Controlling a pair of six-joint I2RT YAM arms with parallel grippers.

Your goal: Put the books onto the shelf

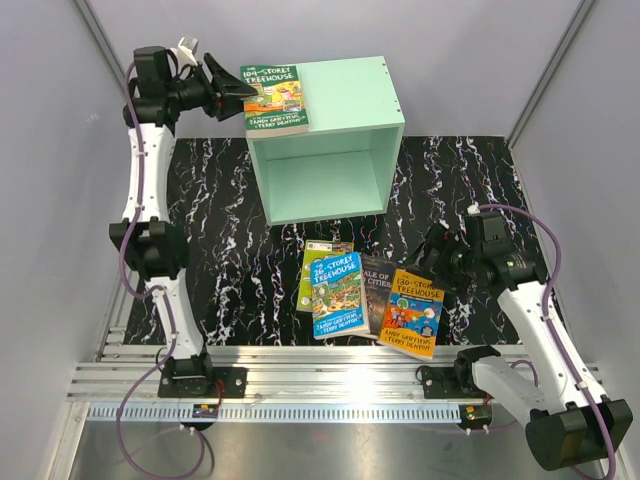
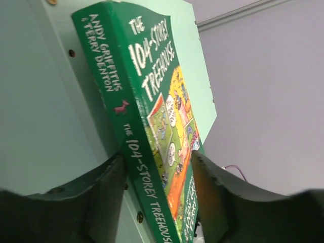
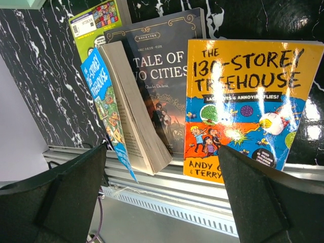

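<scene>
Left gripper (image 1: pixel 240 93) has its jaws either side of the green 104-Storey book (image 1: pixel 276 100), up against the shelf (image 1: pixel 350 85) corner around 11 o'clock, though I can't tell if it's actually pinching it. Right gripper (image 3: pixel 162 148) gapes wide and empty over the other books (image 1: pixel 372 295) at 6 o'clock on the worktop (image 1: pixel 220 200). Looks like the placing step to me, so the next move needs the left backing out cleanly without tipping that book.

You've got plain grey-lilac walls (image 1: pixel 60 150) on the L, back & R sides of the bench, w/ slim metal posts (image 1: pixel 102 38) at both back corners. The bench top is a black mat (image 1: pixel 220 230) w/ white marble veins, glossy, catching some glare. A slotted alu rail (image 1: pixel 330 360) runs along the near edge, w/ a dull steel sheet (image 1: pixel 330 450) below it. Light is soft & even.
</scene>
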